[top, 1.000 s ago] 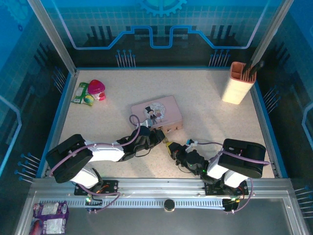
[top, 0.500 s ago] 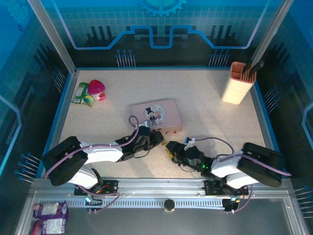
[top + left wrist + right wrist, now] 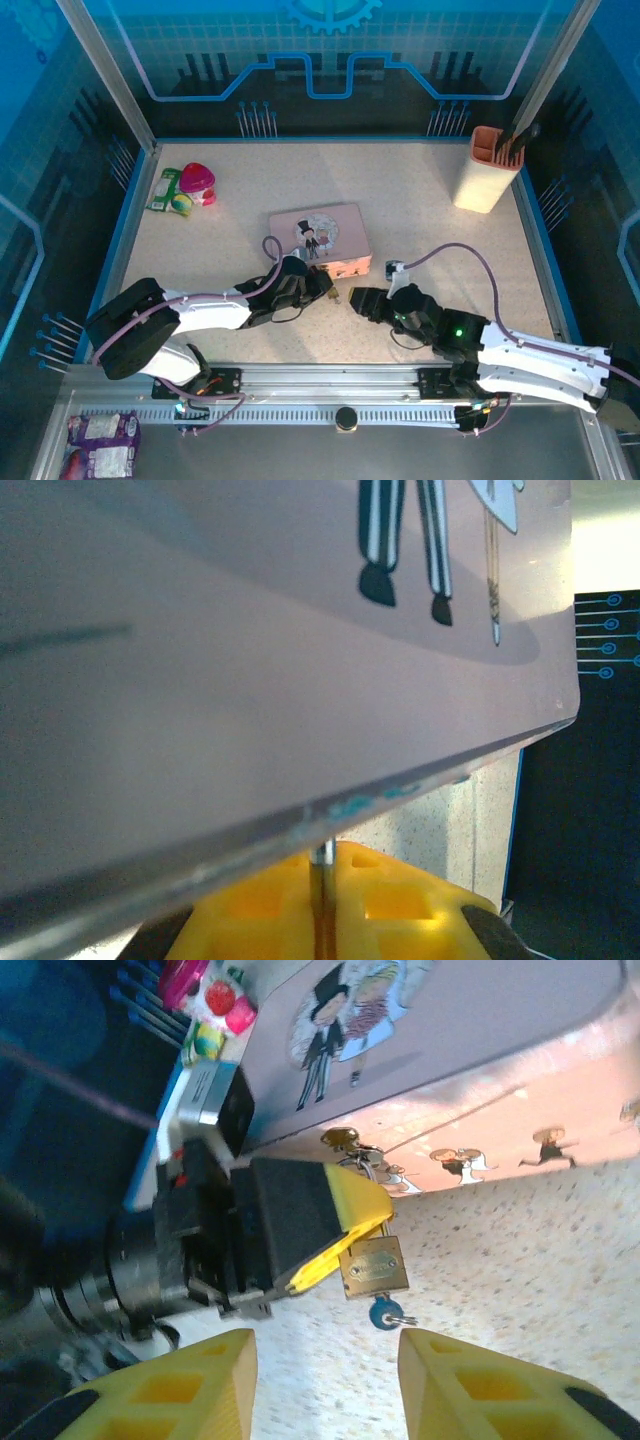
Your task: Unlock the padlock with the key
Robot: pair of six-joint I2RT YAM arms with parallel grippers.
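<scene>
The brass padlock (image 3: 375, 1265) hangs just in front of the pink tin (image 3: 470, 1070). My left gripper (image 3: 352, 1228) is shut on its thin silver shackle (image 3: 322, 854). The key (image 3: 385, 1312), small with a blue head and a ring, sticks out of the padlock's underside. My right gripper (image 3: 325, 1345) stands open a short way back from the key, with nothing between its yellow fingers (image 3: 190, 1385). From above, the left gripper (image 3: 322, 288) and the right gripper (image 3: 358, 300) face each other at the tin's (image 3: 320, 235) near edge, with the padlock (image 3: 334, 296) between them.
An orange holder with dark pens (image 3: 488, 168) stands at the back right. A green packet with a red and pink toy (image 3: 185, 188) lies at the back left. The table (image 3: 430, 240) has blue walls on both sides.
The right arm has stretched low and out to the right, and its gripper has drawn slightly back from the padlock. The left arm holds its place.
</scene>
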